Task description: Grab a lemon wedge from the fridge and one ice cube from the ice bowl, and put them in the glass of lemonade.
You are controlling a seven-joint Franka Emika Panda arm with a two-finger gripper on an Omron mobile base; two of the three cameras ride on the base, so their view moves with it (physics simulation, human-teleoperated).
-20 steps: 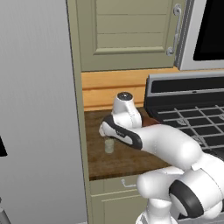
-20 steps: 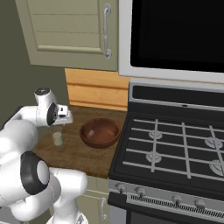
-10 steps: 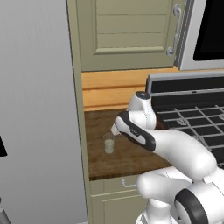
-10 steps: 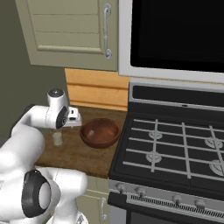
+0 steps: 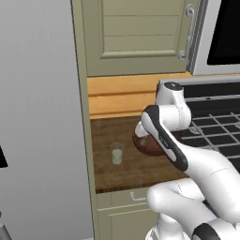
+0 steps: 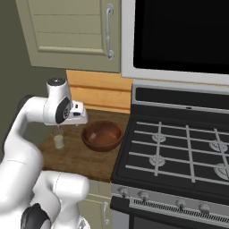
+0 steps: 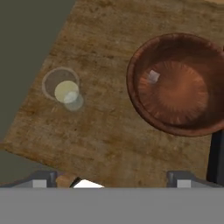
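Ice is your target here: one small pale ice cube (image 7: 153, 76) lies inside the ice bowl (image 7: 144, 52), on the inner slope toward the side nearest the glass, not at the center. Judge it as light, hard and slick, so it will likely squirt out from between the fingers if you pinch it off-center or close too fast. Take it across two opposite flat faces, with the fingertips low around its middle, and expect the curved floor of the bowl to let it slide away as you come down. The bowl looks rigid and shallow, a reddish-brown dish that could scoot on the wood if you bump its rim. Just beside it, apart and not touching, stands the glass of lemonade (image 7: 66, 91), a small clear tumbler with pale yellow liquid; something pale seems to float in it, though you cannot tell what it is. Treat the glass as fragile and easy to tip. Both sit on the wooden counter (image 7: 109, 131), between the fridge (image 5: 42, 117) and the stove (image 6: 179, 152). Your gripper (image 6: 78, 117) hangs above the counter between glass and bowl, jaws spread wide and carrying nothing, so you have room to straddle the cube. Drop the cube from just over the glass's rim to avoid a splash.
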